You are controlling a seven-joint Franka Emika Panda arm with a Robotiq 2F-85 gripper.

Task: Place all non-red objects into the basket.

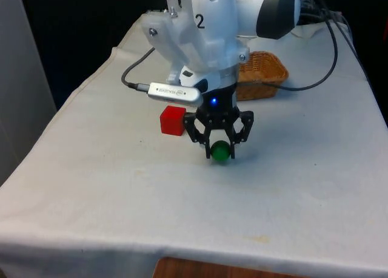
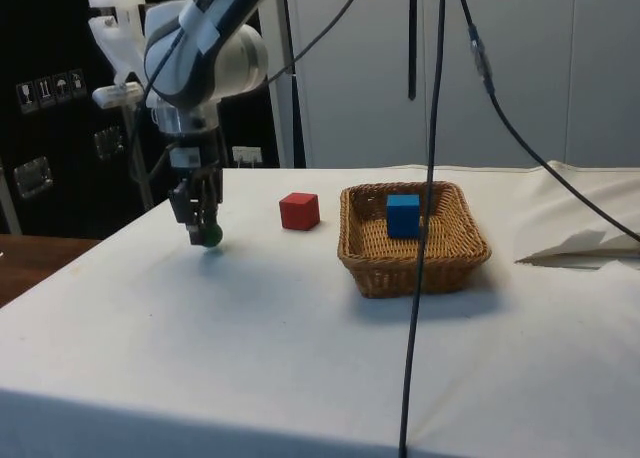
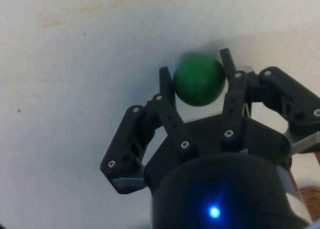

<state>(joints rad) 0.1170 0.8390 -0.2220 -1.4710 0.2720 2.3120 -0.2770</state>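
Wrist view is showing my gripper (image 3: 198, 84) squeezing a green ball (image 3: 199, 79), with one black finger (image 3: 167, 86) pressing on each side of it. My fingers are closed in just as far as the ball lets them go. The ball is sitting low, right at the white cloth (image 3: 75, 89).

Looking from the side, my gripper (image 2: 205, 234) is holding the green ball (image 2: 211, 236) well away from the basket (image 2: 412, 240), with the red block (image 2: 299, 211) sitting between the two. A blue block (image 2: 403, 216) is lying inside the basket.

From the front, the green ball (image 1: 220, 150) is hanging in my gripper (image 1: 219, 149) on the near side of the basket (image 1: 262, 75). The red block (image 1: 173, 120) is sitting between the ball and the basket too, a bit toward the front view's left.
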